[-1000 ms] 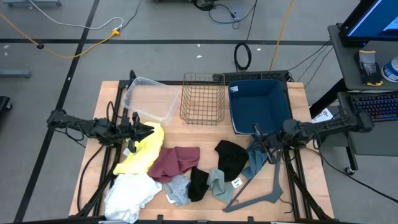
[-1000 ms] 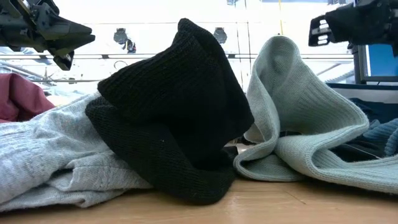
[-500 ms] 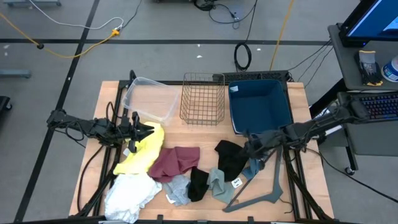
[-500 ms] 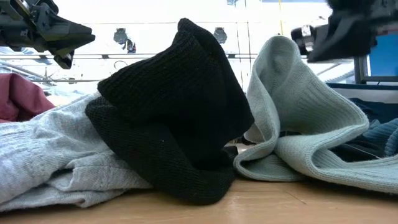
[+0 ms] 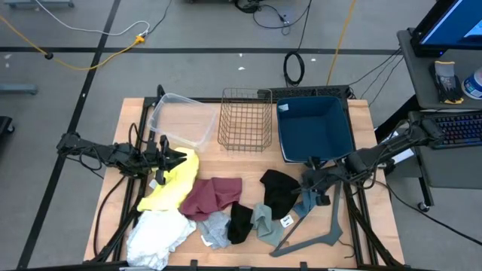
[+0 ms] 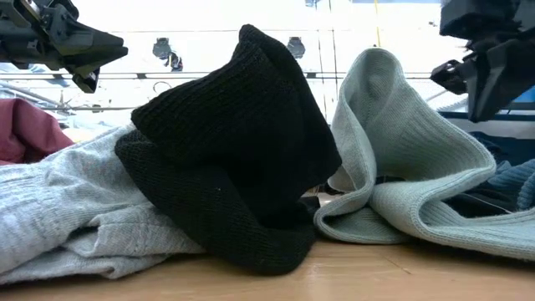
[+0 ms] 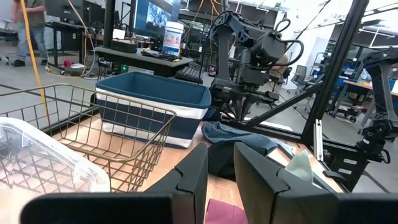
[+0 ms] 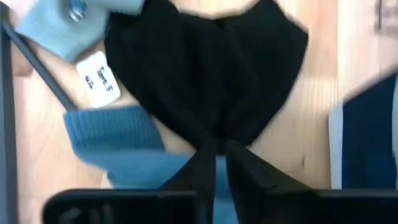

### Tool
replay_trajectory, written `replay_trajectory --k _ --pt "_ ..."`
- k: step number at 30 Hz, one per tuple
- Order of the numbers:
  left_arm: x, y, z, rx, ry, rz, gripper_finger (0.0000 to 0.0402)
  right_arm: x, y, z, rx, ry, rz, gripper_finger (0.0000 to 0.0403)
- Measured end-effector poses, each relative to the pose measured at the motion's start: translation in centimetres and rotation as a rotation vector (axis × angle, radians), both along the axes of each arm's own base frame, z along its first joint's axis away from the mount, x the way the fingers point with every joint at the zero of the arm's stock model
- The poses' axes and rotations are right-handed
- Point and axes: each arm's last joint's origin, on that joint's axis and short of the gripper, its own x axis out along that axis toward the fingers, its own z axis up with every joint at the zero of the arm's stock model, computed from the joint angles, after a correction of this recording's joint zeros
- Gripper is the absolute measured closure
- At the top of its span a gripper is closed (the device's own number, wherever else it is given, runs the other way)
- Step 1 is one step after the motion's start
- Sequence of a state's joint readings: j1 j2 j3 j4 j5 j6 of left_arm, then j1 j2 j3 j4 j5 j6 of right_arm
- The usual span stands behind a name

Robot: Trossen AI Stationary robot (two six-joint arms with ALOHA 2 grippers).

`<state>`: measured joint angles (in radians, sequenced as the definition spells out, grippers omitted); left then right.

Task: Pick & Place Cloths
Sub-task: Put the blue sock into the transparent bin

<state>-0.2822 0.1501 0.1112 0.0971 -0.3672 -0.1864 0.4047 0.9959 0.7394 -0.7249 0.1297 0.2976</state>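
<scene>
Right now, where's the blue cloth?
High view: the blue cloth lies on the table's right side, in front of the navy bin, between the black cloth and the grey hanger, directly under the right gripper.

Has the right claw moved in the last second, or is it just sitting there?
Yes. The right claw has moved down towards the table, and in the high view now sits over the blue cloth, just below the blue bin.

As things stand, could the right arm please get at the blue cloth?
Probably yes: the right tool hangs right above the blue cloth, beside the black cloth, with nothing covering it.
</scene>
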Motion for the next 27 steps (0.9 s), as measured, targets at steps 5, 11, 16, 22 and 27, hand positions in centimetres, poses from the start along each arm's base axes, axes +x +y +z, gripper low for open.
replay_trajectory --k 5,11,16,22,27 --pt "0.0 0.0 0.0 0.000 0.001 0.000 0.0321 -0.9 0.0 -0.1 0.062 0.127 -0.070 0.0304" --pt "0.0 0.0 0.0 0.000 0.001 0.000 0.0321 -1.6 0.2 -0.6 0.169 0.295 -0.074 0.0245" --pt "0.0 0.0 -0.1 0.002 0.008 0.000 0.0321 -1.6 0.1 -1.5 0.112 0.388 -0.091 0.0233" --pt "0.0 0.0 -0.3 0.008 0.027 0.000 0.0321 -1.0 0.3 -2.3 0.032 0.412 -0.063 0.0239" --pt "0.0 0.0 -0.3 0.008 0.027 0.000 0.0321 -0.6 0.4 -2.8 -0.001 0.432 -0.022 0.0240"
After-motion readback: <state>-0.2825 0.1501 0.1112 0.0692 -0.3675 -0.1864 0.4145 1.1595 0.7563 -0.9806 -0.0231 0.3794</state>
